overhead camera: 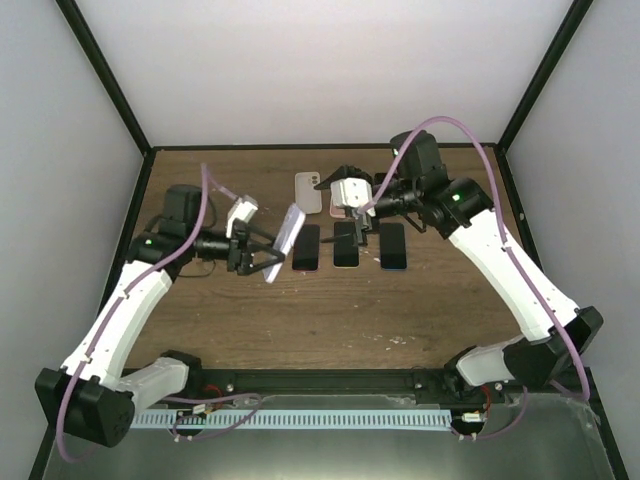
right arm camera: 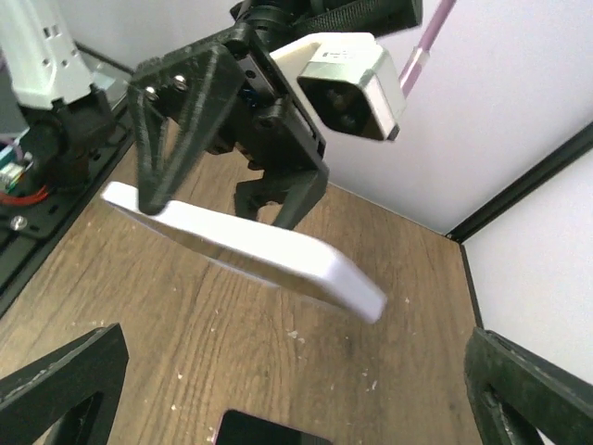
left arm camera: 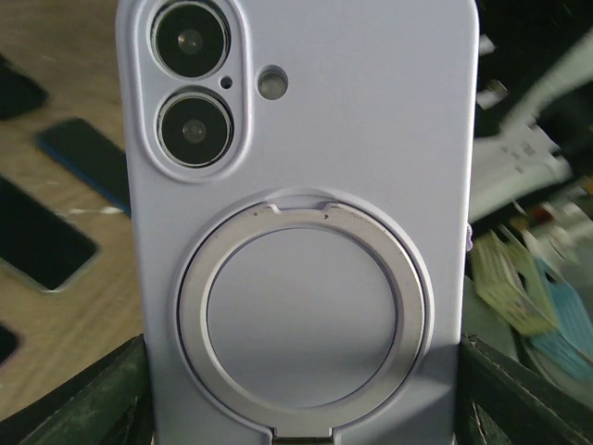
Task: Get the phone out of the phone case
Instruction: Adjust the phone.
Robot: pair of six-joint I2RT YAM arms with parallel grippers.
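The phone case, pale lilac with a metal ring on its back, was in the air above the desk, at the left side. The left gripper had its fingers closed on the two long edges around the middle. The camera lenses showed through the cut-out, so I judged that the phone was inside and the step in hand was the separation itself. The screen side was visible only at a slant, in the right wrist view.

The right gripper had its fingers spread wide and held nothing. It hung over the row of dark phones on the desk, apart from the case.

To do this step well, the right fingers should come to the free upper end and catch a corner of the soft rim only, then peel it away from the phone. The left grip should be firm but stay clear of the upper end, because pressure on the edges also clamps the phone inside. The loosened phone could slip out, so working close over a bare part of the desk would be safer.
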